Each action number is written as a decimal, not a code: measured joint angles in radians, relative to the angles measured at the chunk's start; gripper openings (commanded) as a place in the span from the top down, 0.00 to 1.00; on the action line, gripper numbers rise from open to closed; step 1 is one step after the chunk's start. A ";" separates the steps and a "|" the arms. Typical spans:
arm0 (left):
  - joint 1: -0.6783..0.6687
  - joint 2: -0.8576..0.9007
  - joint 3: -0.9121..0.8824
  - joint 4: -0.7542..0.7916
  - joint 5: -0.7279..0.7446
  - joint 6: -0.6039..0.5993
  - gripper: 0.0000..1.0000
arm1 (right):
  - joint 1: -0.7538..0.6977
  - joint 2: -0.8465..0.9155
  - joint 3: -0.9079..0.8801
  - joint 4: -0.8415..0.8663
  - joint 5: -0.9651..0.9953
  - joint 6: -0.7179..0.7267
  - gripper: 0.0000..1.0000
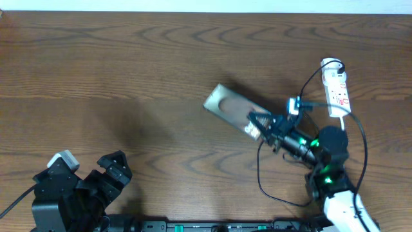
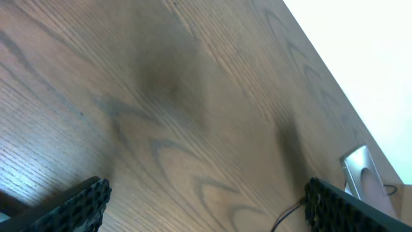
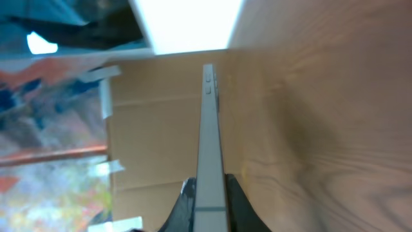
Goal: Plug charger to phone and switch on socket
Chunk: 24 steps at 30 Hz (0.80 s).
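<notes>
Right jaws clench the phone (image 1: 233,108) over the middle of the counter (image 1: 129,64); hold it steady and level for the charger (image 1: 260,169); left jaws released.

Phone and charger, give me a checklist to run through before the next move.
1. Phone gripped by right gripper: ok, jaws pinch its end.
2. Charger plugged into phone: cannot tell, tip hidden near the gripper.
3. Charger slack: ok, loops loosely on the table.
4. Socket switched on: cannot tell, switch too small.
5. Left gripper out of the way: ok, open, far from the phone.
</notes>
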 measured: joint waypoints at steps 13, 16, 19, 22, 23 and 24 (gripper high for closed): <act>0.000 0.004 -0.225 0.398 0.380 -0.218 0.02 | 0.167 0.135 -0.230 0.476 0.217 0.187 0.99; 0.000 0.010 -0.340 0.545 0.520 -0.284 0.02 | 0.207 0.183 -0.229 0.600 0.256 0.215 0.99; 0.000 0.018 -0.434 0.655 0.616 -0.343 0.02 | 0.232 0.210 -0.227 0.668 0.287 0.240 0.99; 0.000 0.023 -0.497 0.764 0.676 -0.408 0.01 | 0.264 0.245 -0.223 0.660 0.330 0.284 0.99; 0.000 0.024 -0.505 0.793 0.690 -0.426 0.00 | 0.272 0.254 -0.223 0.659 0.341 0.297 0.99; 0.000 0.024 -0.508 0.818 0.702 -0.441 0.02 | 0.284 0.264 -0.221 0.657 0.354 0.314 0.99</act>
